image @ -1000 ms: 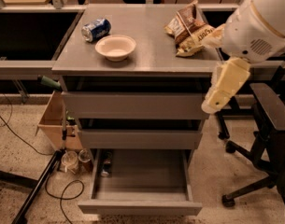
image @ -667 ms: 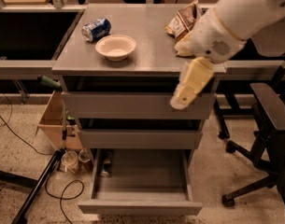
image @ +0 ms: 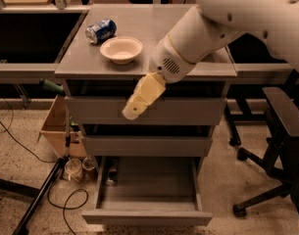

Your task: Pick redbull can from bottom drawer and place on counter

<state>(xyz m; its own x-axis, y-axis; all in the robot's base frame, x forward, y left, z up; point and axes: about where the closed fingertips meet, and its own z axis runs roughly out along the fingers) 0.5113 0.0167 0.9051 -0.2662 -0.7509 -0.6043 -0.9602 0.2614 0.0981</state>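
Note:
The redbull can (image: pixel 111 172) lies on its side along the left wall of the open bottom drawer (image: pixel 154 192), partly in shadow. My gripper (image: pixel 132 110) hangs in front of the top drawer's face, below the counter's (image: pixel 80 60) front edge and well above the bottom drawer. It points down and to the left and holds nothing that I can see. My white arm reaches in from the upper right and crosses the right half of the counter.
A shorter blue can (image: pixel 101 31) lies on the counter beside a pale bowl (image: pixel 121 49). Two closed grey drawers sit above the open one. A cardboard box (image: pixel 55 127), cups (image: pixel 75 168) and cables are on the floor at left. An office chair (image: pixel 279 131) stands at right.
My arm has swung left and downward across the counter, bringing the gripper from the cabinet's right side to the front of the top drawer. It now hides the snack bag.

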